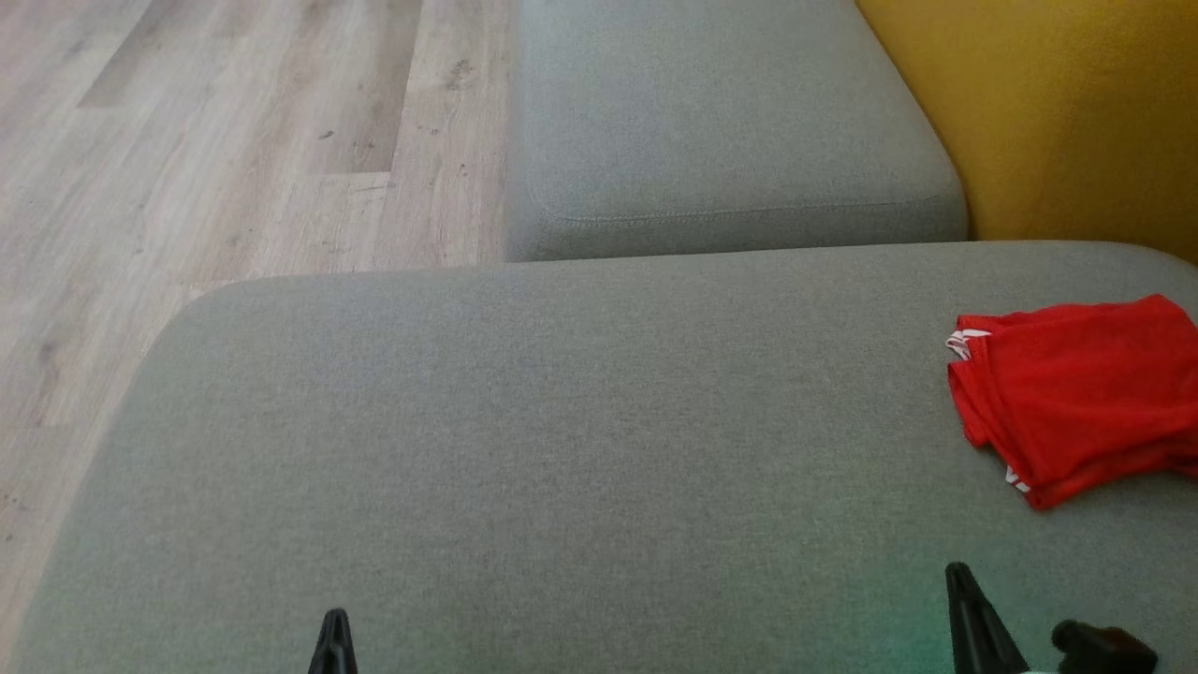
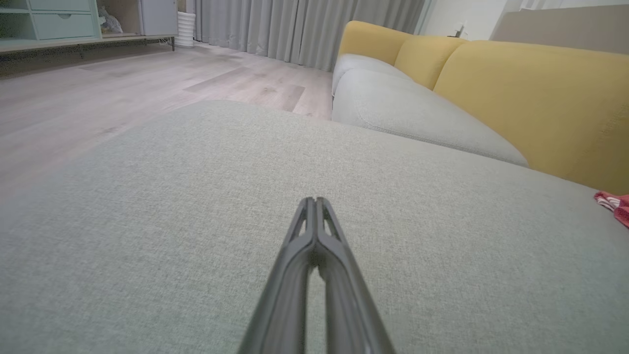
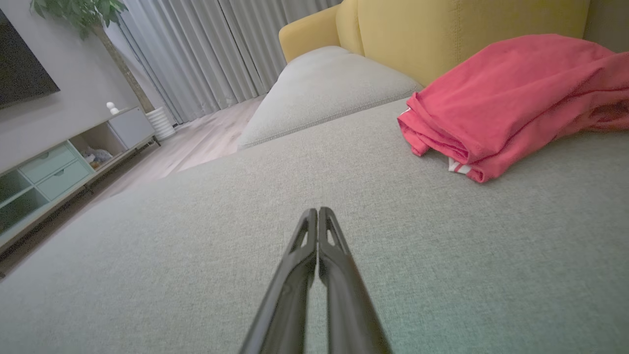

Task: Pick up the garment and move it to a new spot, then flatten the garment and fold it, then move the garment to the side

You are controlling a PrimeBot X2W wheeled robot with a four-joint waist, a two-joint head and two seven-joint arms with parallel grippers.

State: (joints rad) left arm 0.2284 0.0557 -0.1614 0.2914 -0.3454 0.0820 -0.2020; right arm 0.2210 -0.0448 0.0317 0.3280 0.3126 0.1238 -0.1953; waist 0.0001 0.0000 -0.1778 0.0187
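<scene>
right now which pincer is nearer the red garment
Right. The right pincer sits just short of the red garment; the left pincer is far off to its left across the grey cushion.

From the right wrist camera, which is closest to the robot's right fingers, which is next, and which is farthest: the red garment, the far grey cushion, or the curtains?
1. red garment: nearest, just ahead on the right.
2. far grey cushion: next, straight ahead, behind the garment's front edge.
3. curtains: farthest, way back on the upper left.
</scene>
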